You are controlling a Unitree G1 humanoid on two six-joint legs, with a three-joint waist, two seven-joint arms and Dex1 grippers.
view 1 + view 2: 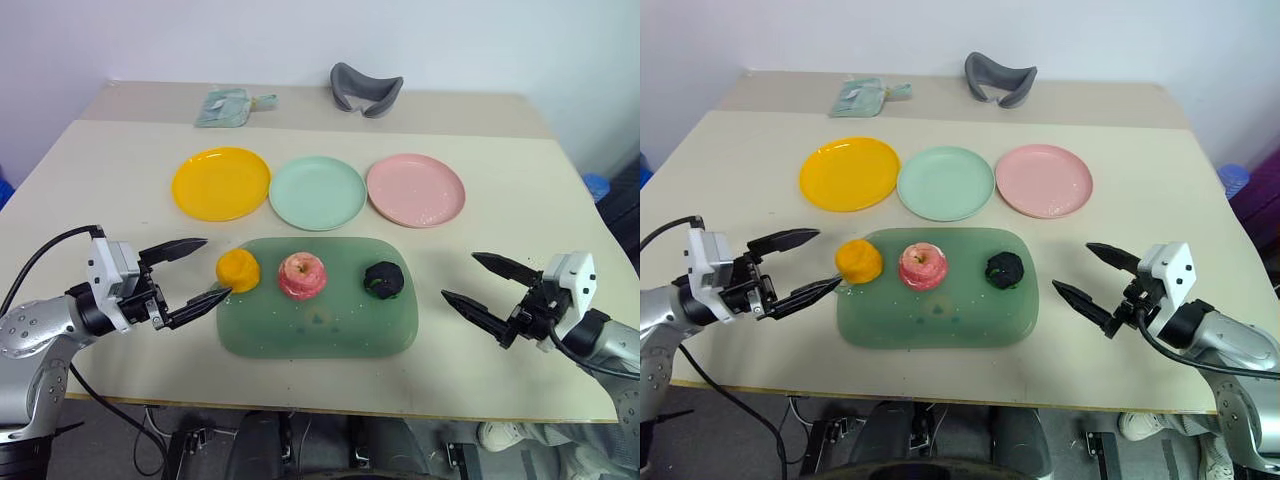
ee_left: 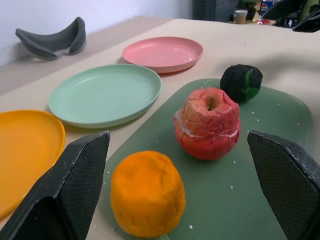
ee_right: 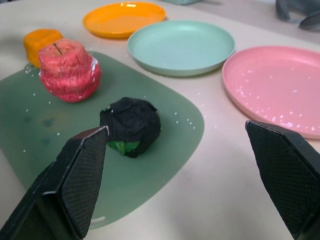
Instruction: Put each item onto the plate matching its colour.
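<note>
Three toy foods sit in a row on a translucent green tray [image 1: 320, 335]: a lumpy orange one [image 1: 238, 270] at its left end, a pink-red apple [image 1: 302, 276] in the middle, a dark green-black ball [image 1: 383, 279] at the right. Behind the tray lie an orange-yellow plate [image 1: 221, 183], a mint green plate [image 1: 317, 192] and a pink plate [image 1: 415, 189], all bare. My left gripper [image 1: 192, 271] is open just left of the orange food, its lower fingertip close to it. My right gripper [image 1: 478, 280] is open to the right of the tray, holding nothing.
At the far side of the table lie a grey curved object [image 1: 365, 88] and a pale green pouch [image 1: 226, 107]. Bare tabletop runs on both sides of the tray and plates.
</note>
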